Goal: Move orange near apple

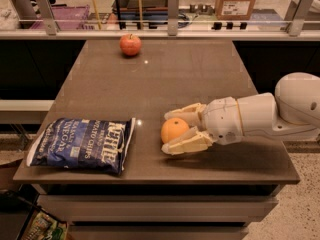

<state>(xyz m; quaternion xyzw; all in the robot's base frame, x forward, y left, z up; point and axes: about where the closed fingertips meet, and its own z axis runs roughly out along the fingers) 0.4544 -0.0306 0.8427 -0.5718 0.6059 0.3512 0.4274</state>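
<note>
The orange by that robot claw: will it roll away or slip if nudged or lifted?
Probably rolls: the orange is round and rests on a flat, smooth table, so a nudge could send it off. Its skin looks smooth, so it might slip in a loose grasp. The gripper sits around it, near the table's front right, which should block rolling.
</note>
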